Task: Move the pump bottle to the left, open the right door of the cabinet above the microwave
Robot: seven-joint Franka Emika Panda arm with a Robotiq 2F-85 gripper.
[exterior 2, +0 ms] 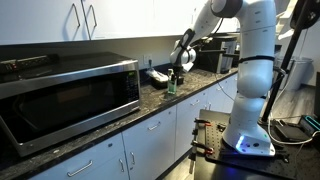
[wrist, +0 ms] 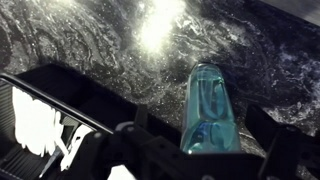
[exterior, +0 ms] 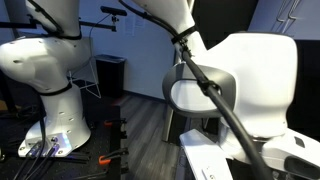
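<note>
The pump bottle [wrist: 210, 100], translucent pale green, stands on the dark speckled counter. In the wrist view it sits between my two fingers with a gap on each side. My gripper [wrist: 200, 130] is open around it. In an exterior view the bottle [exterior 2: 172, 86] stands on the counter to the right of the microwave [exterior 2: 65, 95], with my gripper [exterior 2: 179, 68] just above it. The white cabinet above the microwave has its right door [exterior 2: 120, 18] shut, with thin silver handles [exterior 2: 90, 18]. The pump head is hidden in the wrist view.
A black tray [wrist: 60, 95] holding white things lies just left of the bottle; it also shows in an exterior view [exterior 2: 158, 75]. A dark appliance [exterior 2: 215, 58] stands further along the counter. My white base [exterior 2: 250, 130] stands on a black table.
</note>
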